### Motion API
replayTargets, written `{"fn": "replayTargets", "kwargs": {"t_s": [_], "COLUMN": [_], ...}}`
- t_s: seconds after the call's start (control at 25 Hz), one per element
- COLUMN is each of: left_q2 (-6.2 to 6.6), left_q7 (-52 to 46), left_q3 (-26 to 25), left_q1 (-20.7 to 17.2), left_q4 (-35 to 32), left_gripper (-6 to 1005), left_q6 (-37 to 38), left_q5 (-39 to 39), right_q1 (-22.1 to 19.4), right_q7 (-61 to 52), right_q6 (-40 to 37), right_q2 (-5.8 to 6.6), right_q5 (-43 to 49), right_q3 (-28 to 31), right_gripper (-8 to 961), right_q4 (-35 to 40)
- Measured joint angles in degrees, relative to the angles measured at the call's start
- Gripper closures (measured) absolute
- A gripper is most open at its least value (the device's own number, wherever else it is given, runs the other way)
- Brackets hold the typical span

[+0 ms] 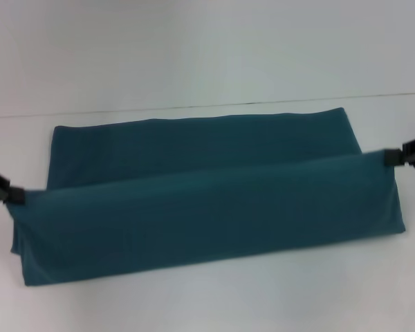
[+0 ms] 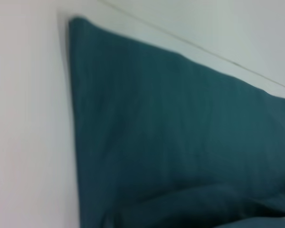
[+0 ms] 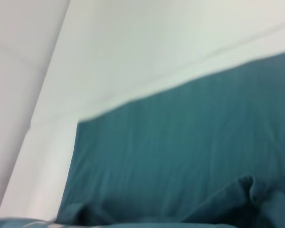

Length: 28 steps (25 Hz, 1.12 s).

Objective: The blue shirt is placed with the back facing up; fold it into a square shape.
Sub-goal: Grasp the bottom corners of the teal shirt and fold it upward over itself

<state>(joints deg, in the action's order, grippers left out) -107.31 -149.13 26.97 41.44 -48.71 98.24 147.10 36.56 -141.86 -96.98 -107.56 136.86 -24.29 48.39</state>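
Observation:
The blue shirt (image 1: pixel 207 200) lies across the white table as a long teal band, plain side showing. Its near half is lifted and stretched taut between my two grippers, hanging like a curtain over the flat far half. My left gripper (image 1: pixel 5 193) is shut on the shirt's left end at the left edge of the head view. At the right edge, my right gripper (image 1: pixel 395 156) is shut on the right end. The left wrist view shows the blue shirt (image 2: pixel 171 133) spread flat. In the right wrist view the blue shirt (image 3: pixel 190 161) lies flat with a raised fold near the camera.
The white table (image 1: pixel 207 297) runs all around the cloth. A thin dark seam (image 1: pixel 194 106) crosses the surface just behind the shirt's far edge. Beyond it is more plain white surface.

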Motion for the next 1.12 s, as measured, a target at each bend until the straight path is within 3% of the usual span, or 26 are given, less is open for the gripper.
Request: {"fn": "replayTargets", "kwargs": {"t_s": [0.16,0.36,0.6,0.64,0.72,1.12], "left_q2": [0.92,0.8,-1.35,-2.83,-3.64,-3.89], "left_q7": [-2.9,-5.89,-6.57,-6.29,-6.15,-6.78], "left_q3": [3.77,9.0,11.43,12.19,12.21,11.89], "left_q1": [3.88,6.35,6.71,6.52,6.34,8.98], "left_q4": [4.2,6.89,7.85,7.9,7.68,9.0], "left_gripper": [972,971,971,971,971,971], "left_q6": [-7.39,-16.46,-24.71,-28.53,-30.48,-35.19], "left_q5": [1.42,1.56,1.67,1.68,1.47,-0.48], "right_q1": [-0.04,0.91,2.74,2.9,3.25,4.36], "right_q7": [-1.8,-2.15,-1.84,-1.93,-2.05,-2.37], "right_q6": [6.81,17.07,30.57,32.55,35.31,44.3], "right_q2": [-1.19,-2.16,-2.81,-2.89,-3.03,-4.21], "right_q5": [-2.75,-5.92,-5.86,-5.86,-5.85,-6.32], "right_q3": [0.49,-0.31,-6.58,-7.91,-9.38,-9.64], "right_gripper": [919,919,919,919,919,919], "right_q4": [-0.01,-1.92,-7.14,-8.03,-9.27,-10.49]}}
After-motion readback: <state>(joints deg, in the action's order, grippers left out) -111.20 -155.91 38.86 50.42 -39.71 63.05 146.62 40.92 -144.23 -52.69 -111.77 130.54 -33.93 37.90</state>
